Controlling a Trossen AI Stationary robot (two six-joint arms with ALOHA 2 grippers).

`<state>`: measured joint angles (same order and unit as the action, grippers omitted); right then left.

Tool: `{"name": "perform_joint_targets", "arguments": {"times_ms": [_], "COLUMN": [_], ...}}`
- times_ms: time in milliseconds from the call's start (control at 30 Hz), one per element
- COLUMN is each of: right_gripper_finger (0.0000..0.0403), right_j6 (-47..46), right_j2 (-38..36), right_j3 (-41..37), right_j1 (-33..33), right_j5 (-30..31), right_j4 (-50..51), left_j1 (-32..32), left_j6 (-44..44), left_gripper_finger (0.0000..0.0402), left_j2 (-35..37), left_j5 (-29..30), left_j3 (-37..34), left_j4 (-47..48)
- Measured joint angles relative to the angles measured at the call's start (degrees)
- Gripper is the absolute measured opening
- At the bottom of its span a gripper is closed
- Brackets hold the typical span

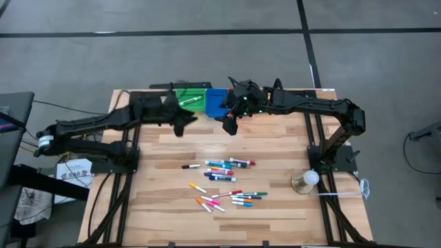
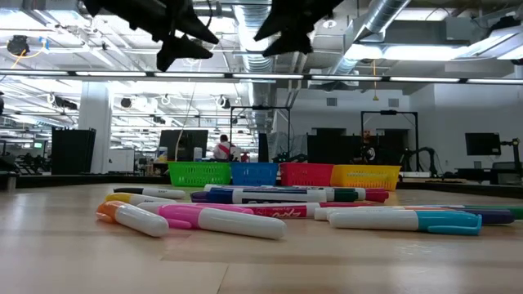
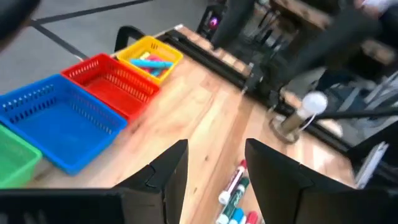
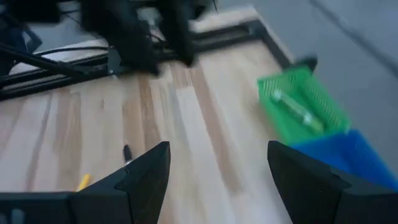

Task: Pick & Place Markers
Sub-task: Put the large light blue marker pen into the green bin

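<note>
High view: both spread, empty pincers, left (image 1: 185, 126) and right (image 1: 229, 125), hover apart from the markers (image 1: 224, 181).

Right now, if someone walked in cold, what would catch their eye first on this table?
Probably the scatter of coloured markers lying loose near the middle of the wooden table. Next, the row of green bin, blue bin, red bin and yellow bin along the far edge. Above them hang the left pincer and right pincer, both open and empty.
</note>
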<state>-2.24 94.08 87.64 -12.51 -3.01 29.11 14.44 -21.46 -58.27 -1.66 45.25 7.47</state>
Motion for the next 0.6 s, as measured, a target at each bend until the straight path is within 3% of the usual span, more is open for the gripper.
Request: {"name": "perform_joint_targets", "arguments": {"times_ms": [100,200,333,500,600], "right_gripper_finger": [0.0260,0.0260,0.0260,0.0260,0.0260], "right_j6": [-0.7,1.5,1.7,-1.0,-3.3], "right_j2": [0.0,0.0,0.1,0.2,0.2], "right_j3": [-0.6,-3.5,-9.3,-14.9,-16.1], "right_j1": [-0.4,0.2,2.6,6.3,8.3], "right_j5": [0.0,-0.6,-2.4,-0.1,0.8], "right_j4": [5.4,9.9,11.0,10.3,10.3], "left_j1": [-7.2,-12.5,-16.8,-18.5,-17.8], "left_j6": [-1.1,-2.5,-2.0,3.3,3.4], "left_gripper_finger": [0.0159,0.0159,0.0159,0.0159,0.0159], "left_j2": [-1.5,-3.2,-6.1,-12.4,-17.3], "left_j5": [7.5,10.8,11.1,10.9,6.4], "left_j3": [0.0,0.0,0.0,0.0,0.0], "left_j4": [-0.1,-0.2,-0.3,0.0,-0.1]}}
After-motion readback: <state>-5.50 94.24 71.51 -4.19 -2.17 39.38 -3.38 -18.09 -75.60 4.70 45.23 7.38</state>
